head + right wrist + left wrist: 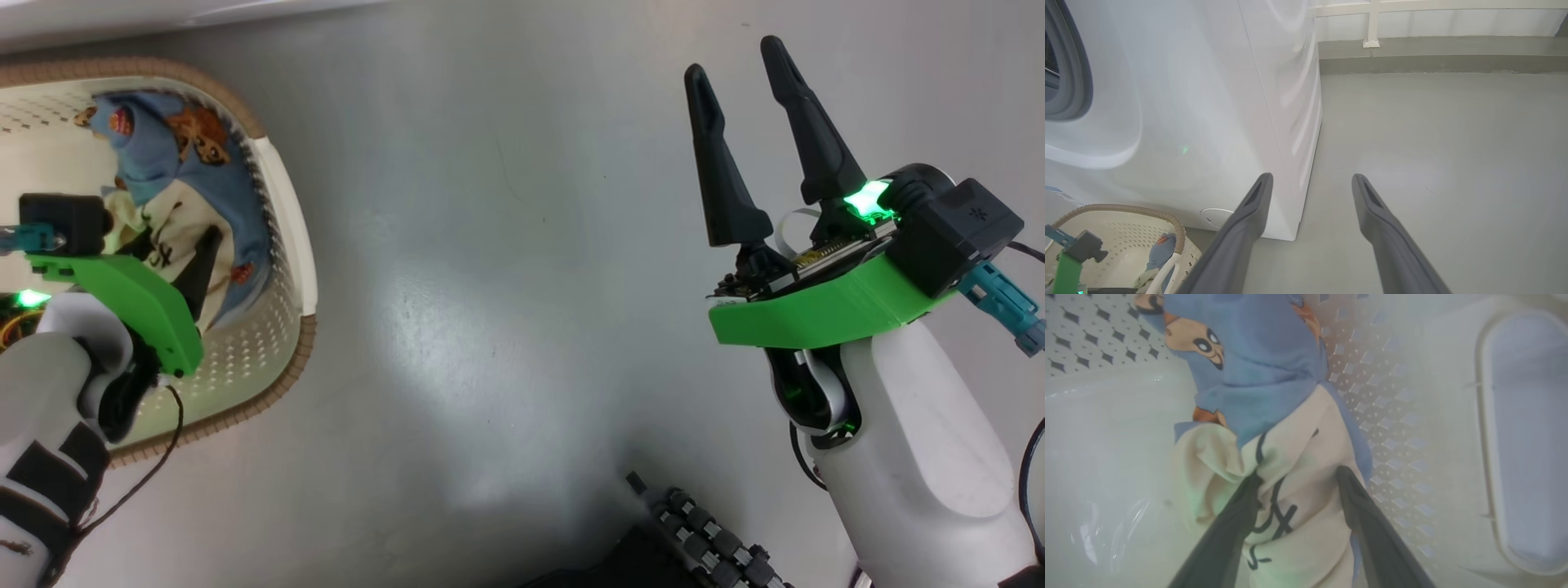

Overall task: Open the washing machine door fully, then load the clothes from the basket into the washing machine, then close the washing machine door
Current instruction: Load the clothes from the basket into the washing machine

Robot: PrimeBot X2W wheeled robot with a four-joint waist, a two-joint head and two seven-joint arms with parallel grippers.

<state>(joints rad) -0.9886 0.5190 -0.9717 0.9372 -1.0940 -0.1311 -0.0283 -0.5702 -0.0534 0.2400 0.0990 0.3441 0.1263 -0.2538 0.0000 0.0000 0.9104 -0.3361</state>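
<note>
Straddling clothes (1257, 375) in basket (1392, 416) with left gripper (1298, 473), jaws wide; right gripper (737, 61) well clear of basket, jaws wide too. Could grab only part, or catch basket wall.

The basket (287, 245) runs off the head view's left edge. The washing machine (1188, 102) has its opening cropped to a sliver.

Head camera: high up, facing steeply down at the floor (506, 286); the right end effector (735, 55) is near, the basket (304, 269) off to its left.
Left wrist camera: looks along the left end effector (1298, 473), very close to the clothes (1274, 375) at its tips; hazy, apparently from inside the basket.
Right wrist camera: low, facing roughly level past its end effector, with the washing machine (1208, 102) ahead-left.
Shared: basket and clothes, in all three views.
</note>
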